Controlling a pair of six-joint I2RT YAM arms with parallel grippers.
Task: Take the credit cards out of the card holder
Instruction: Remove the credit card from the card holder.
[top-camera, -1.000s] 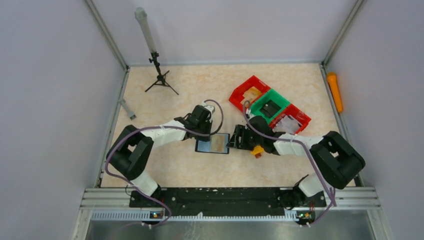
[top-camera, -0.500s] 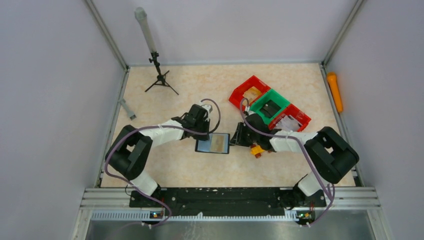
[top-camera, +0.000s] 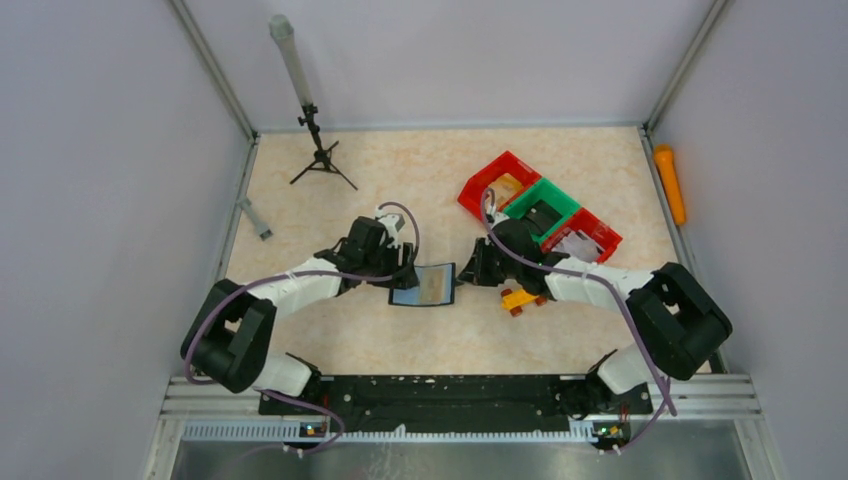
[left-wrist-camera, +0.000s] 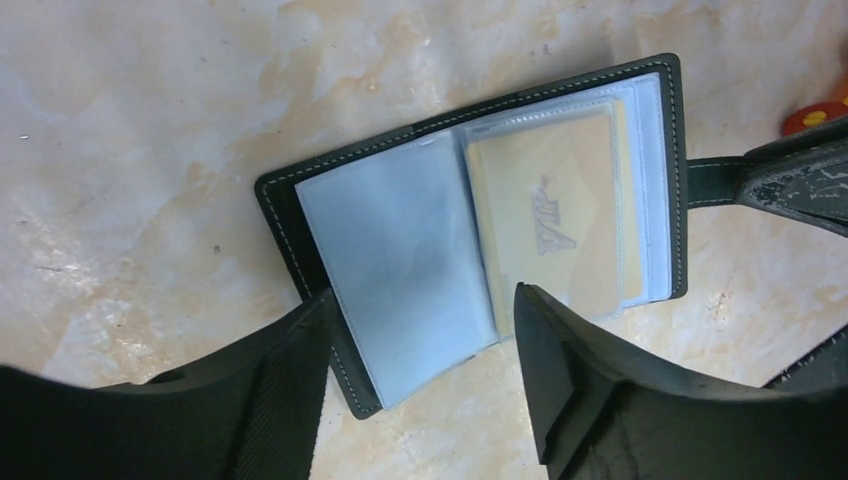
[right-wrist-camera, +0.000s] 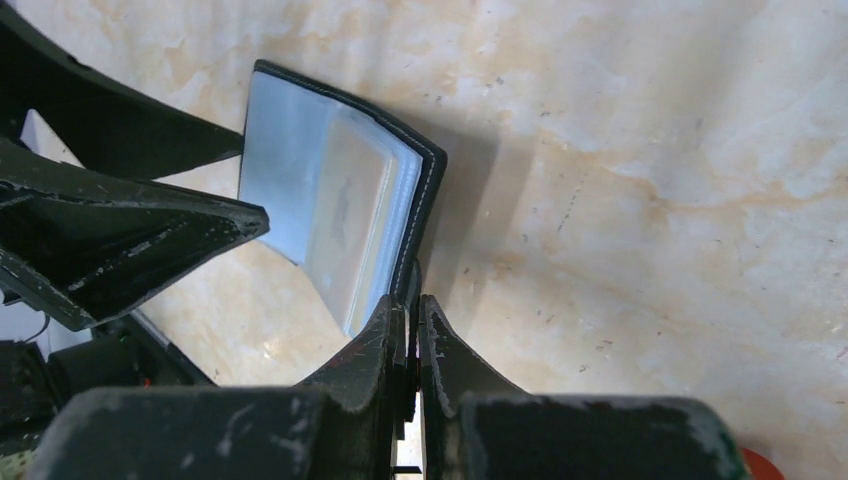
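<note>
Matt black stitched-leather card holder (left-wrist-camera: 283, 225), glossy plastic sleeves (left-wrist-camera: 390, 250).

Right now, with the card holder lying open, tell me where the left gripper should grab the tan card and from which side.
Probably the short edge of the tan card nearest the left gripper, approached from that side. It lies by the sleeve's rim facing the open fingers, while the right gripper pins the card holder by its strap.

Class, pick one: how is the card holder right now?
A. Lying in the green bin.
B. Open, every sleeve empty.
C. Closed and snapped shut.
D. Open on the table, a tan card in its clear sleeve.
D: the card holder lies open on the table, a tan card showing behind clear plastic.
</note>
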